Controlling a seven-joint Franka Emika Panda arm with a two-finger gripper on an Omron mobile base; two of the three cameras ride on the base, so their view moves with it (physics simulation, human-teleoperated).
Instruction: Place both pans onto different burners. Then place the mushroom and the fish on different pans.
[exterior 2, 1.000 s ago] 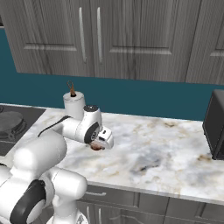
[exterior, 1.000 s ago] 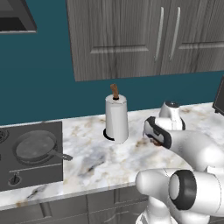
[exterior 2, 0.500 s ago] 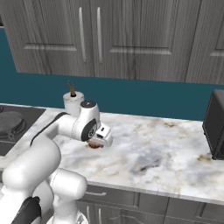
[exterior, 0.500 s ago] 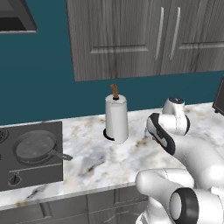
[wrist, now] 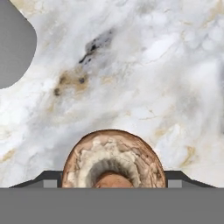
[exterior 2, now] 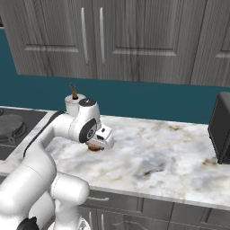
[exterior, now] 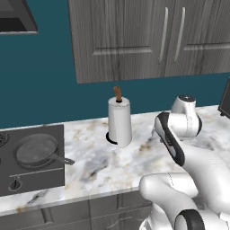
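Observation:
My gripper [exterior 2: 95, 144] is low over the marble counter, just right of the cooktop, shut on the mushroom [exterior 2: 93, 148]. In the hand view the mushroom [wrist: 113, 157] fills the gap between my fingertips [wrist: 49, 177], showing its pale gills and stem. My gripper [wrist: 113, 180] holds it close above the counter. One dark pan [exterior: 35, 151] sits on a burner of the cooktop [exterior: 33, 179], its thin handle pointing right toward the counter. The fish is out of view.
A white paper towel roll [exterior: 119, 121] on a brown spindle stands at the back of the counter, left of my arm. A dark appliance [exterior 2: 220, 132] stands at the far right. Grey cabinets hang above. The cooktop knob [exterior: 15, 183] sits near the front edge.
My arm's elbow has swung back toward the base while the hand stayed at the mushroom, rising only slightly. The pan has not moved.

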